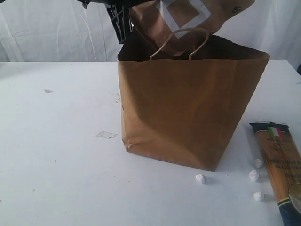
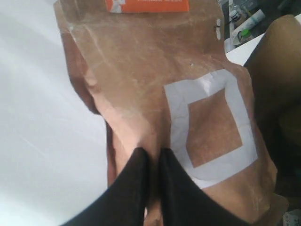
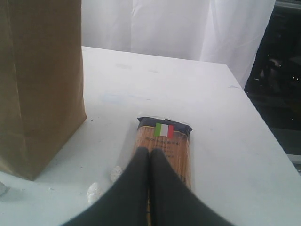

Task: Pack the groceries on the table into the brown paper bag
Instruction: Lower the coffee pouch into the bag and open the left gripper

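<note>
The brown paper bag stands open on the white table, its cord handles up. Above its mouth hangs the brown labelled pouch, tilted, with a white square frame printed on it. My left gripper is shut on the pouch at one edge, and it enters the exterior view from the top left. The long spaghetti packet lies flat to the right of the bag. My right gripper is shut and empty, hovering over the near end of the spaghetti packet. The other groceries are out of view.
Small white crumpled lumps lie between the bag and the packet. A scrap of clear tape sits left of the bag. The table's edge runs well clear of the packet. White curtains hang behind.
</note>
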